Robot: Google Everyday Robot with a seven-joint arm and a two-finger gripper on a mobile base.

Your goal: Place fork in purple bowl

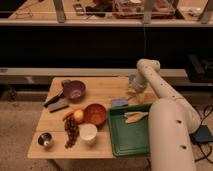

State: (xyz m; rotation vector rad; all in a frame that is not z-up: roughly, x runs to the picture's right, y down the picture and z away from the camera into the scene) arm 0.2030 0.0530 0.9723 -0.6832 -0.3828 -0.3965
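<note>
The purple bowl point(74, 90) stands at the back left of the wooden table point(102, 145), with nothing that I can see in it. My gripper point(131, 91) hangs low over the back right of the table, just behind the green tray point(125, 140) and far to the right of the bowl. Its jaws look open. A slim pale sliver right under it, which I take for the fork point(128, 97), lies on the table beside a small blue-grey object point(119, 103). I cannot tell whether the gripper touches it.
An orange-brown bowl point(95, 114), a white cup point(88, 133), an orange fruit point(78, 115), dark grapes point(71, 133) and a metal cup point(45, 140) fill the front left. A black-handled tool point(53, 99) lies left of the purple bowl. Broad pale pieces point(135, 117) lie on the tray.
</note>
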